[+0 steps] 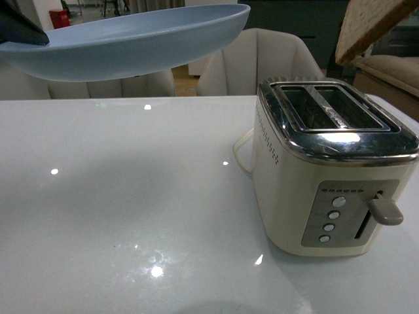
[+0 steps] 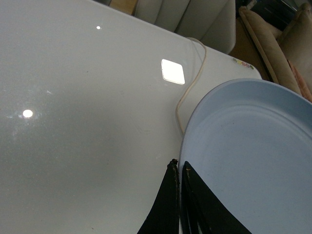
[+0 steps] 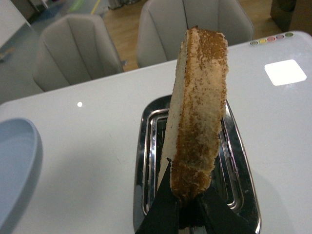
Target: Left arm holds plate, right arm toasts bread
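The pale blue plate (image 1: 131,42) hangs in the air at the upper left, well above the table. My left gripper (image 2: 179,168) is shut on the plate (image 2: 248,161) at its rim, and only its dark tip (image 1: 19,29) shows in the front view. The bread (image 3: 197,112), light brown with a darker crust, is held edge-on by my right gripper (image 3: 183,192), which is shut on its lower end. It hovers above the toaster (image 3: 195,165) and its slots. In the front view the bread (image 1: 370,26) pokes in at the upper right, above the toaster (image 1: 334,163).
The toaster's cream cord (image 2: 187,92) runs across the white table (image 1: 131,209) behind it. Its lever (image 1: 385,210) sticks out on the near face. Pale chairs (image 1: 255,62) stand beyond the table's far edge. A plate edge (image 3: 17,170) shows beside the toaster in the right wrist view.
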Robot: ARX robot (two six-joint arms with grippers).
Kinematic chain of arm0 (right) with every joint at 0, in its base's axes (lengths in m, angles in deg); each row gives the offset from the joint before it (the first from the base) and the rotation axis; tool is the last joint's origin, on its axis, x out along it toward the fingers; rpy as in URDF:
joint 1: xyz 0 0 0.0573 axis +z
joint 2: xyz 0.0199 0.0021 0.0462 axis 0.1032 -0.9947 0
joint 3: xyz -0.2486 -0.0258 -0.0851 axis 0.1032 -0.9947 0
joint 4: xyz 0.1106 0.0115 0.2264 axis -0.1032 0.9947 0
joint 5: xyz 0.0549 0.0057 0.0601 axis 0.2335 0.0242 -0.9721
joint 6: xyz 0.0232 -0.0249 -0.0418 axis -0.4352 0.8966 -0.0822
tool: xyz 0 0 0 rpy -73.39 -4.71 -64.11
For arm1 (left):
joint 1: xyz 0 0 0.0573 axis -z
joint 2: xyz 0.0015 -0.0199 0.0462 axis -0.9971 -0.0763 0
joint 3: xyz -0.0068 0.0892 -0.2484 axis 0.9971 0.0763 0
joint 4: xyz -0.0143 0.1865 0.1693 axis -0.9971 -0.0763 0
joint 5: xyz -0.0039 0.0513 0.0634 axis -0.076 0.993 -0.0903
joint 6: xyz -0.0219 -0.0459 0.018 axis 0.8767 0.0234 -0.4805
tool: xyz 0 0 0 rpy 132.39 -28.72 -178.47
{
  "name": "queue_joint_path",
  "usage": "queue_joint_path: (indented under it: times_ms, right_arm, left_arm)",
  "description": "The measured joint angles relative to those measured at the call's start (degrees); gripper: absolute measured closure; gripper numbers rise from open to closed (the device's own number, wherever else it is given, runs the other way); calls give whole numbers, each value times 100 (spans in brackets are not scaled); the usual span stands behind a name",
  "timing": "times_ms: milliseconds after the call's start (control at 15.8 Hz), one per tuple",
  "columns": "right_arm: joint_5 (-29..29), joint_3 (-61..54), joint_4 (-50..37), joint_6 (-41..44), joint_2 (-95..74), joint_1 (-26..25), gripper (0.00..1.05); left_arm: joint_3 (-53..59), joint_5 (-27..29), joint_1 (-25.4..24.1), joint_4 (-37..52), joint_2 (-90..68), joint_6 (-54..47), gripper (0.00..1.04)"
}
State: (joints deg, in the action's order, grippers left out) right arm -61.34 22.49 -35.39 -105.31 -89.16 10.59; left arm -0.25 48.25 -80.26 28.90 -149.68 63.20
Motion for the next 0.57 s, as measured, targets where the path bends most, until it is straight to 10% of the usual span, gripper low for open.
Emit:
queue_joint_path:
  times_ms: [570]
  right_arm:
    - [-50, -234, -72, 175, -599, 146, 102]
  left_arm:
    - [0, -2, 0, 0, 0, 0, 103]
